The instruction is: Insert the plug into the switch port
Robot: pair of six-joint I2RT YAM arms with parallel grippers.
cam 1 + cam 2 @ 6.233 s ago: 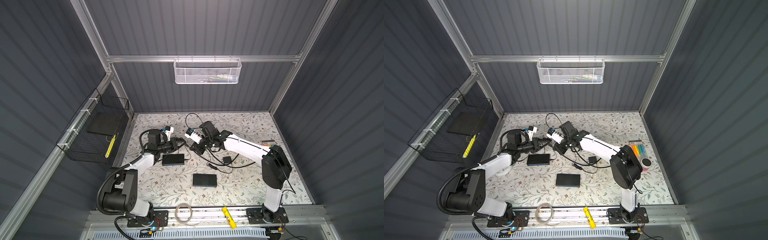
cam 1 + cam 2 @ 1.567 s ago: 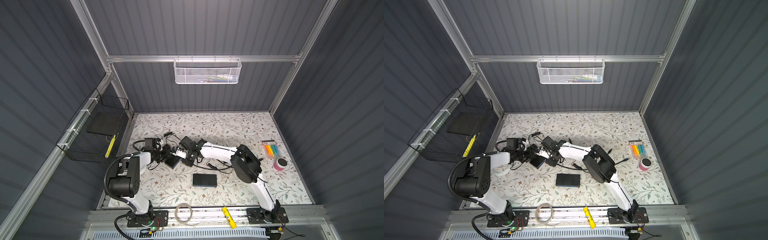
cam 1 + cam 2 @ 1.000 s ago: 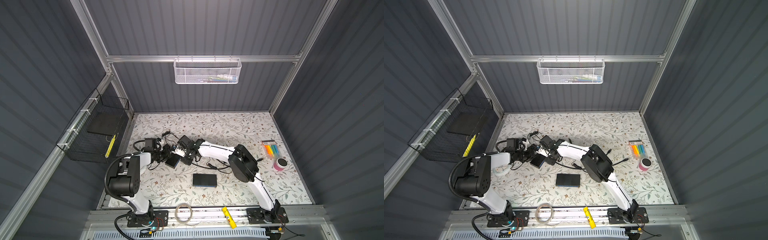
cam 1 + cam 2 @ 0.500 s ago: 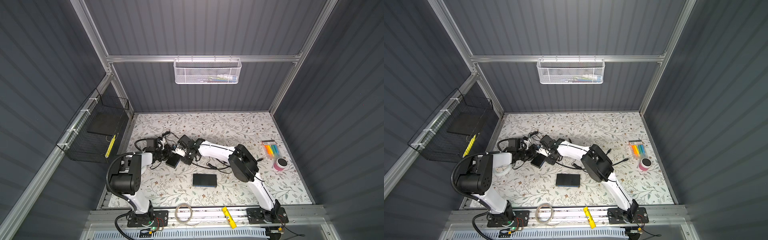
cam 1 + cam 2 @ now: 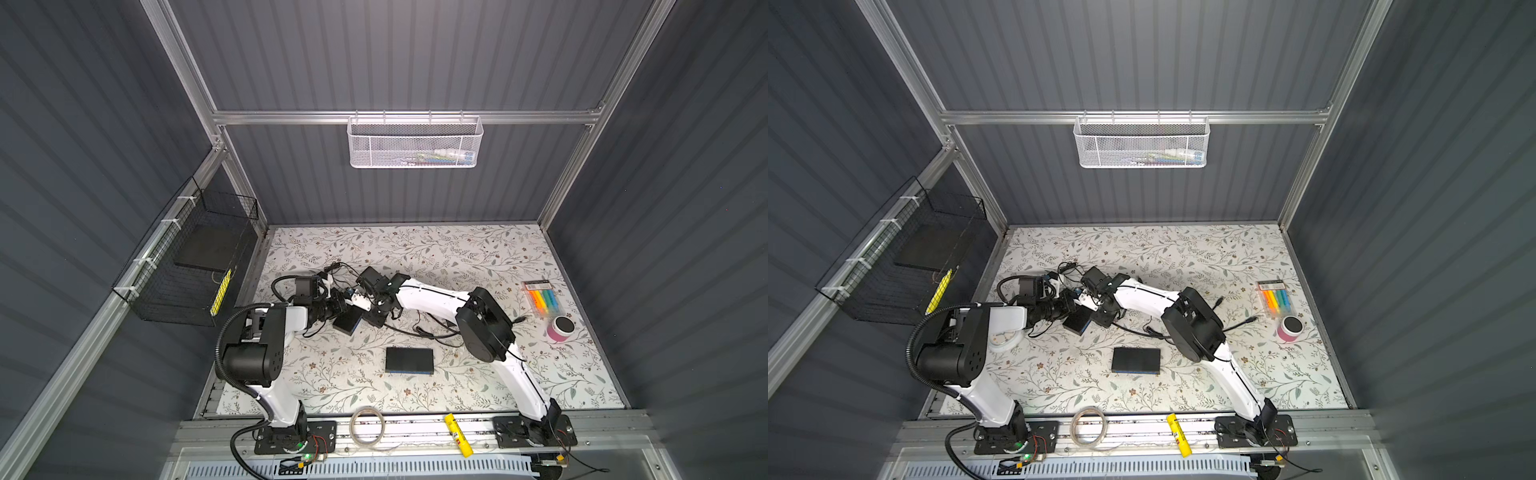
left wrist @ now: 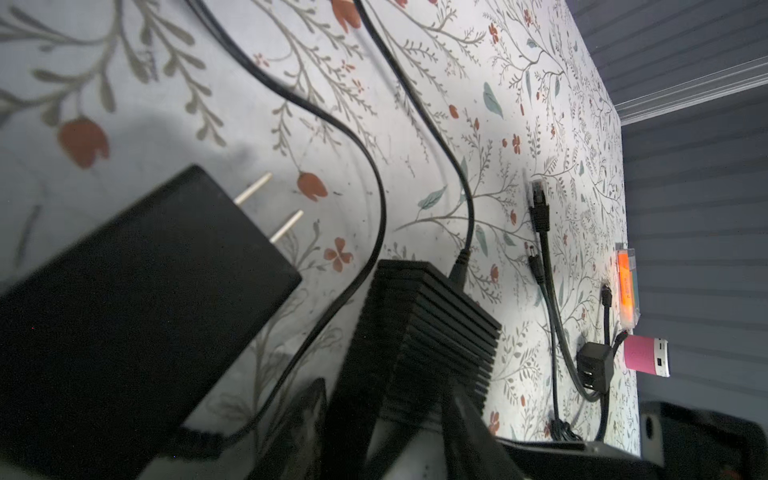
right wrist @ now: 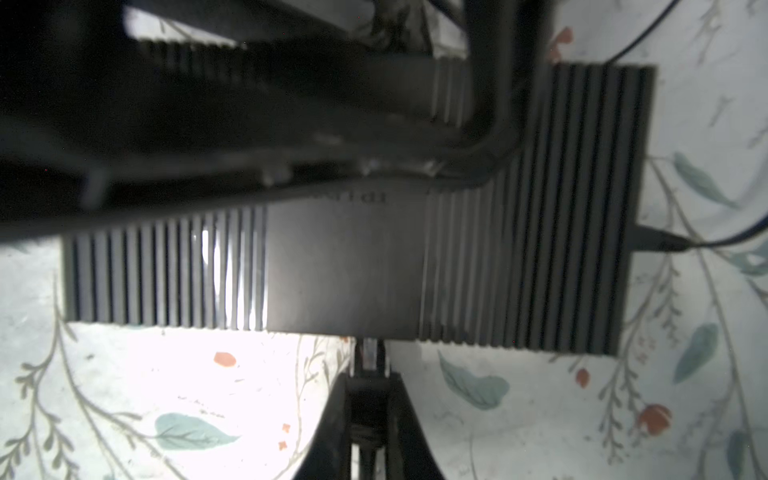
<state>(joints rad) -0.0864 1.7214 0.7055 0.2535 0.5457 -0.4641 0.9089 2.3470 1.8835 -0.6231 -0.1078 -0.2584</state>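
On the left, the left gripper point(image 5: 340, 311) is closed part-way around one end of the ribbed black switch point(image 7: 345, 270), holding it low over the floral surface point(image 5: 457, 257), left of centre. A black power adapter point(image 6: 137, 316) with two prongs lies just beside it. The plug point(image 7: 368, 353) meets the switch's long edge; I cannot tell how deep it sits. The right gripper point(image 7: 368, 374), reaching across from the right, pinches the plug narrowly. Nearer the front lies a flat black box point(image 5: 409, 360). Far right are a marker pack point(image 5: 542, 300) and a pink tub point(image 5: 561, 328).
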